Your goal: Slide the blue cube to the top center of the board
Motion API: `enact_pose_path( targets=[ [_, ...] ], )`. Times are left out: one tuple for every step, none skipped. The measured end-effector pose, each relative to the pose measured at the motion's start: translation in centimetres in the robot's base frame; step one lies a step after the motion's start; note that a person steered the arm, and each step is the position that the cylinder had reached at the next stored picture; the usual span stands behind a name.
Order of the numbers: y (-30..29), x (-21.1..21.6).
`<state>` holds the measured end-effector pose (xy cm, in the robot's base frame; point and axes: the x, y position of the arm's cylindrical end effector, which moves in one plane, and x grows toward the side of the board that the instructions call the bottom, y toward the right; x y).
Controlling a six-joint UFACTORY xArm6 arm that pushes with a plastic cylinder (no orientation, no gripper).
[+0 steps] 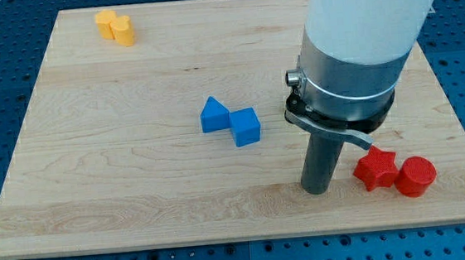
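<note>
The blue cube [246, 126] sits near the middle of the wooden board [119, 172], touching a second blue block [214, 115] with a pointed, house-like shape on its upper left. My tip [316, 189] rests on the board to the lower right of the blue cube, apart from it by about a block's width. The rod hangs from the large white and grey arm body [359, 45] that fills the view's upper right.
A red star-shaped block [375, 168] and a red cylinder [416, 175] lie just right of my tip near the board's bottom right. Two yellow blocks [115, 27] sit together at the board's top left. Blue perforated table surrounds the board.
</note>
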<state>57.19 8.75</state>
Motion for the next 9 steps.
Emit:
enact_pose_path(
  targets=[
    [0.0,-1.8],
    [-2.6,-2.0],
    [-7.0,-3.3],
    [-7.0,-6.2],
    [-6.9,-7.6],
    [-6.9,-8.5],
    [-6.9,-9.2],
    [-8.0,-12.2],
    [-8.4,-14.4]
  ],
)
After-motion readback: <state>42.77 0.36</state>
